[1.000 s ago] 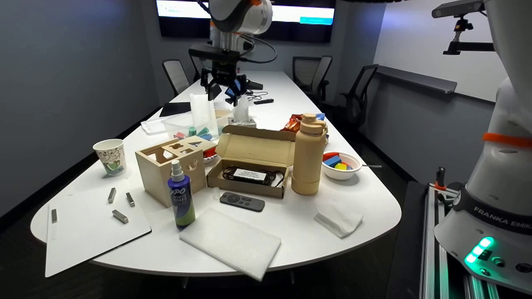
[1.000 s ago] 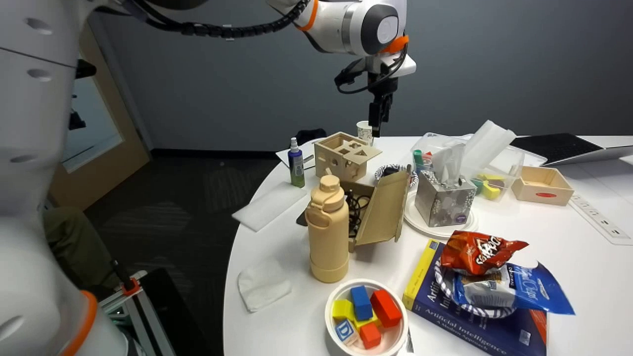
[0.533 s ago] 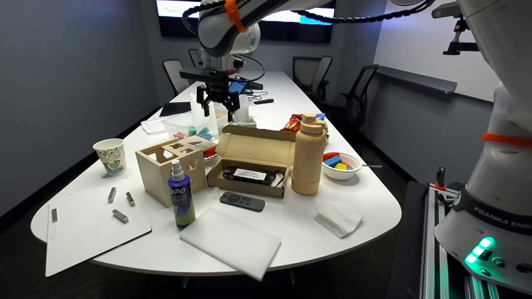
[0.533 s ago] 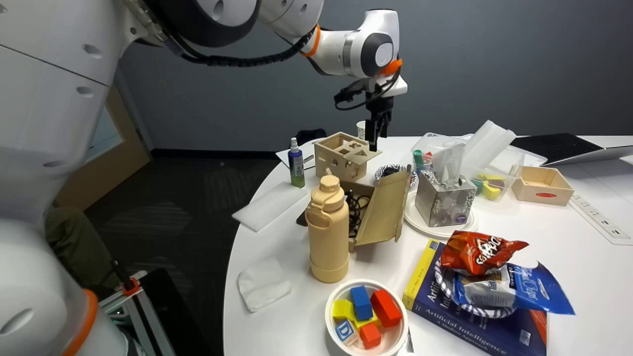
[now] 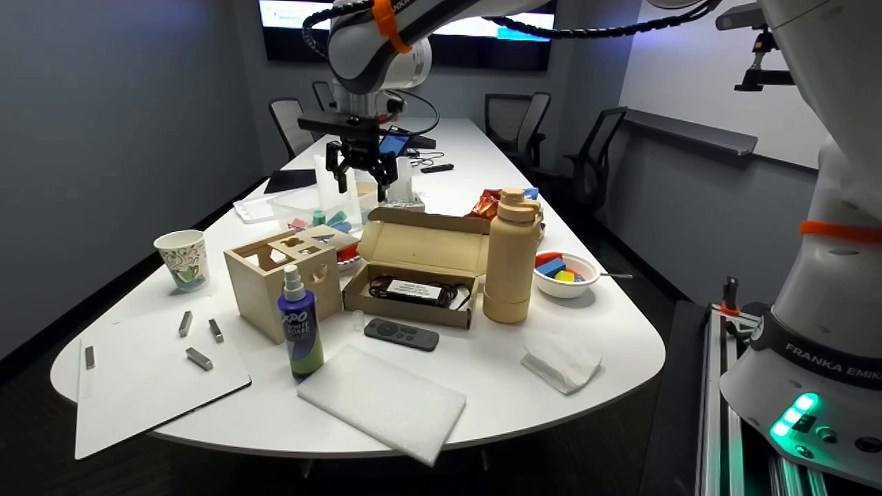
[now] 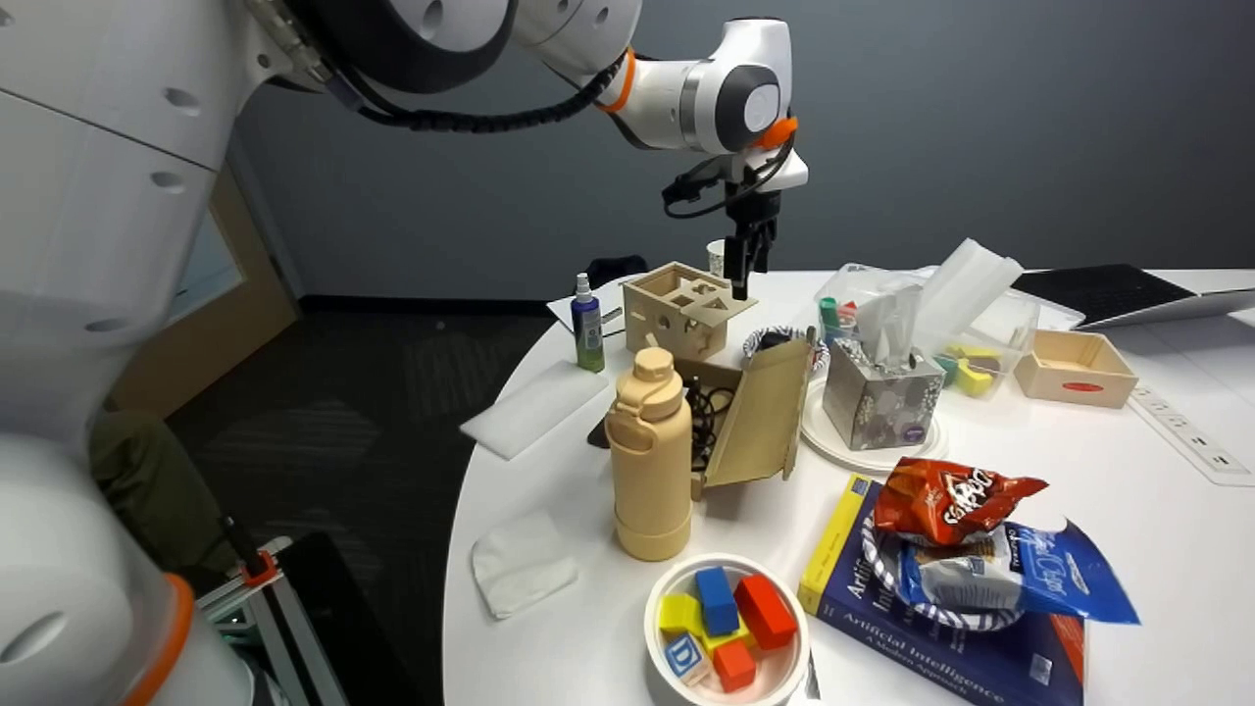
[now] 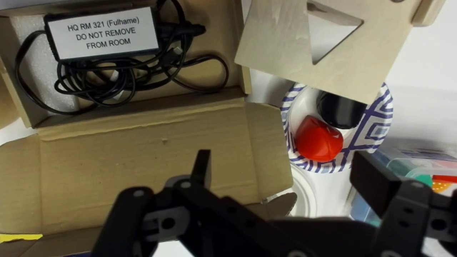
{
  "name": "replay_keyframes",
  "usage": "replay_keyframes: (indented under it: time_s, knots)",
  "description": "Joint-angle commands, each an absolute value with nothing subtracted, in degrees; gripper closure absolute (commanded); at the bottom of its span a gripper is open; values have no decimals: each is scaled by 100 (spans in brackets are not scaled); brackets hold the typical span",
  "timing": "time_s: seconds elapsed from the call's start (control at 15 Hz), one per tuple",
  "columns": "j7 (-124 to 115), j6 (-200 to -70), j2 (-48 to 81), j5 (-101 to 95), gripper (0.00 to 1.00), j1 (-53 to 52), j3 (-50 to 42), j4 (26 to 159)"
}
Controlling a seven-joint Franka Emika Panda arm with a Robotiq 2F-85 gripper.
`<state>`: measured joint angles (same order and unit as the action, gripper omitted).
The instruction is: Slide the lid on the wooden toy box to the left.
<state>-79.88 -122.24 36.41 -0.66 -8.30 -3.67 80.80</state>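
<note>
Lid overhanging 1 wooden toy box, 1 end effector

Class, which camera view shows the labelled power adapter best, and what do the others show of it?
The wrist view, because there the power adapter shows large, from above, and legible. In an exterior view the adapter is small and illegible; in an exterior view only black cables show past the tan bottle.

"Colours?"
"Lid and wooden toy box are pale beige; gripper black; water bottle plain tan; spray bottle blue-purple over green."
"Patterns?"
"Plate has blue stripes on white. Tissue box: grey, white print."
</note>
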Motion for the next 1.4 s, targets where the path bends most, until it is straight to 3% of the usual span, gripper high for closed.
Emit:
replay_keyframes:
  time_s: [0.0,1.33]
  knots:
    - [-7902,-12179,3988,47,0,-764,-329,7723]
    - [-7137,-11378,5368,679,0,-576,-41,6057]
